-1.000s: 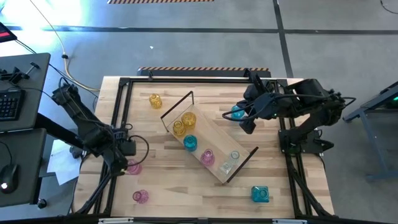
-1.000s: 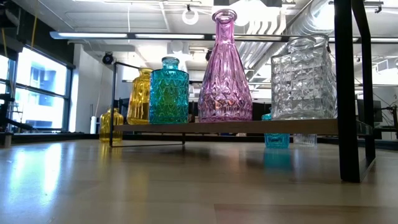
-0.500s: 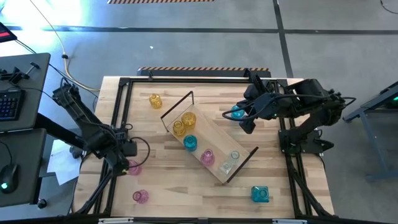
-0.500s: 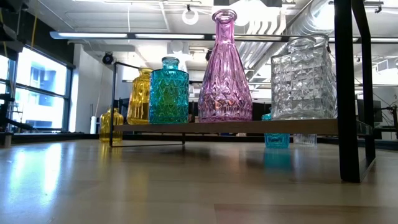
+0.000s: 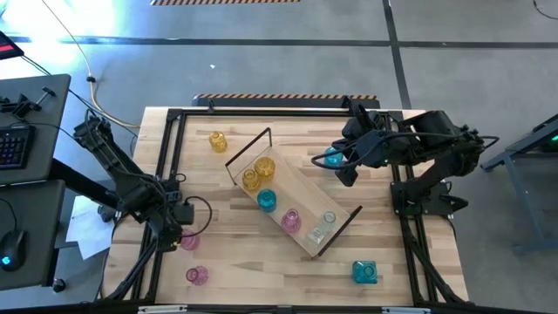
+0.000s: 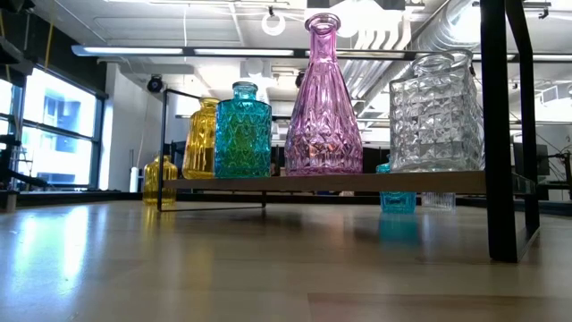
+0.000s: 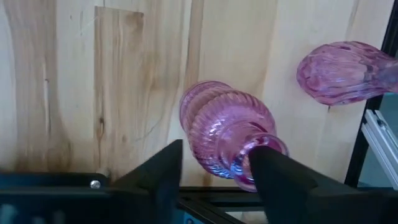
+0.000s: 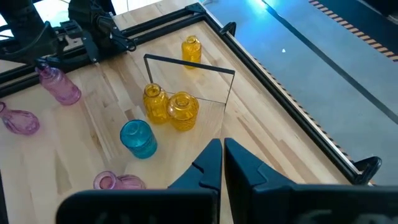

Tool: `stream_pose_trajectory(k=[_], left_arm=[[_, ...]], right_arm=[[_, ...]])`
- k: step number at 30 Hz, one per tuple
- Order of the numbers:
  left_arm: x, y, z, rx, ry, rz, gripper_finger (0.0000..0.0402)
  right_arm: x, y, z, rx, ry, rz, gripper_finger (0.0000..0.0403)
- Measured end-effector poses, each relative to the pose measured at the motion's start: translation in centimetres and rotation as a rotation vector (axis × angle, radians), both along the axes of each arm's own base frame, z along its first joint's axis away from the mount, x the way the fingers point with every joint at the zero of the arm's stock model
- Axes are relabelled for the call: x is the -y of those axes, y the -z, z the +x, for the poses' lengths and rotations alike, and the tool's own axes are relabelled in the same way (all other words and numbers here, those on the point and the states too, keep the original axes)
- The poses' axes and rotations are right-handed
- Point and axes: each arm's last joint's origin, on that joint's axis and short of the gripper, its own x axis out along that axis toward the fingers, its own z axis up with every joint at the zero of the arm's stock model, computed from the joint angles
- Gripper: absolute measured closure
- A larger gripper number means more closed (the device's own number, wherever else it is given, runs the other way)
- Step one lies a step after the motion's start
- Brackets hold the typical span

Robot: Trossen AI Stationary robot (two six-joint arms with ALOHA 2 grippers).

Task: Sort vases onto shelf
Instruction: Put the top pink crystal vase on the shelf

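The shelf (image 5: 296, 209) lies slantwise mid-table, its light board carrying two amber vases (image 5: 257, 172), a teal one (image 5: 267, 201), a pink one (image 5: 290, 220) and a clear one (image 5: 320, 230). In the low view the shelf board (image 6: 322, 182) bears these upright. My left gripper (image 5: 180, 225) is open by the table's left near side, above a pink ribbed vase (image 7: 227, 130) that stands on its base; its fingers straddle the vase. My right gripper (image 5: 346, 177) is shut near the right far side, beside a teal vase (image 5: 331, 159). My left gripper (image 7: 217, 149) comes at the pink ribbed vase from above with one finger on either side of its upper part. One finger (image 7: 273, 174) overlaps the vase's mouth (image 7: 249, 163); I cannot tell whether it touches. The vase stands on the table.
Loose vases stand on the tabletop: an amber one (image 5: 217, 141) at the far left, a second pink one (image 5: 197, 276) near the left near corner, also seen as the pink vase (image 7: 345, 71), and a teal one (image 5: 364, 272) near the right. A black frame (image 5: 166, 166) rims the table.
My left gripper has moved a little toward the table's near edge, coming over the pink ribbed vase. The right arm and the vases on the shelf have kept still.
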Motion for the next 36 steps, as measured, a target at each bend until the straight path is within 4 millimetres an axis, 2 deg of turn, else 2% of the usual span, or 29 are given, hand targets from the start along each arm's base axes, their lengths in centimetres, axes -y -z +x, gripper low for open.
stream_pose_trajectory(k=[8, 14, 21, 36], left_arm=[[0.0, 0.0, -0.1, -0.005, 0.001, 0.003, 0.0381], [0.0, 0.0, 0.0, -0.006, -0.01, 0.003, 0.0371], [-0.1, -0.3, 0.1, -0.027, -0.02, -0.026, 0.0384], [-0.9, -6.7, 2.4, 0.128, -0.083, -0.116, 0.0385]], right_arm=[[0.0, 0.0, 0.0, -0.003, -0.004, -0.006, 0.0403], [0.0, 0.0, 0.0, -0.004, -0.006, -0.008, 0.0403], [0.0, 0.0, 0.0, -0.003, -0.004, -0.006, 0.0403], [0.0, 0.0, 0.0, -0.016, -0.025, -0.026, 0.0403]])
